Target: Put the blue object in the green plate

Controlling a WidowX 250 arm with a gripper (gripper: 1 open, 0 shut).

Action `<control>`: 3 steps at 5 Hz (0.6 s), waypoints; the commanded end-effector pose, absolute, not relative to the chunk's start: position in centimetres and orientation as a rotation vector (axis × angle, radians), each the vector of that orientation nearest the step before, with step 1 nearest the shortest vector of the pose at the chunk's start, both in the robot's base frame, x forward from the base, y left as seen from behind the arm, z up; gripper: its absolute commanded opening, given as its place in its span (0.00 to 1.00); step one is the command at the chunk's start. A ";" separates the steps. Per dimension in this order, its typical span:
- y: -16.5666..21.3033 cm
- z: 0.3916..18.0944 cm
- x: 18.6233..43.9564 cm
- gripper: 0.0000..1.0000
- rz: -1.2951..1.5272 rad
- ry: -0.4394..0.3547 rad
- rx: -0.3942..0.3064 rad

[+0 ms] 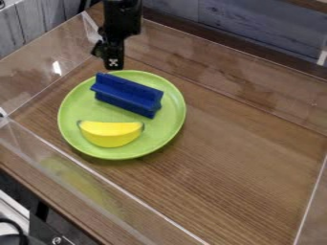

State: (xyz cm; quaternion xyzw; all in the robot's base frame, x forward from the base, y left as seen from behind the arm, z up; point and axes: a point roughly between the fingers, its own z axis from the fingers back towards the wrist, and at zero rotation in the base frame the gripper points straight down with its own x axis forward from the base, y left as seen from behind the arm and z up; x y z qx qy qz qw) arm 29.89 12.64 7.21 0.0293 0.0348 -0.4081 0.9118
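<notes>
The blue object point(126, 94) lies in the far half of the green plate point(166, 129), free of any grip. My gripper point(113, 63) hangs pointing down just beyond the plate's far rim, up and to the left of the block and apart from it. Nothing is between its fingers. The fingertips look close together, but the view is too small to tell whether they are open or shut.
A yellow banana-shaped piece point(110, 132) lies in the near half of the plate. Clear plastic walls point(38, 57) enclose the wooden tabletop point(243, 144) on the left and at the front.
</notes>
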 end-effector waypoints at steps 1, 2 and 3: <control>11.5 6.9 30.8 1.00 -0.796 0.044 0.076; 10.2 5.6 31.3 1.00 -0.745 0.045 0.064; 9.7 5.8 31.1 1.00 -0.754 0.046 0.051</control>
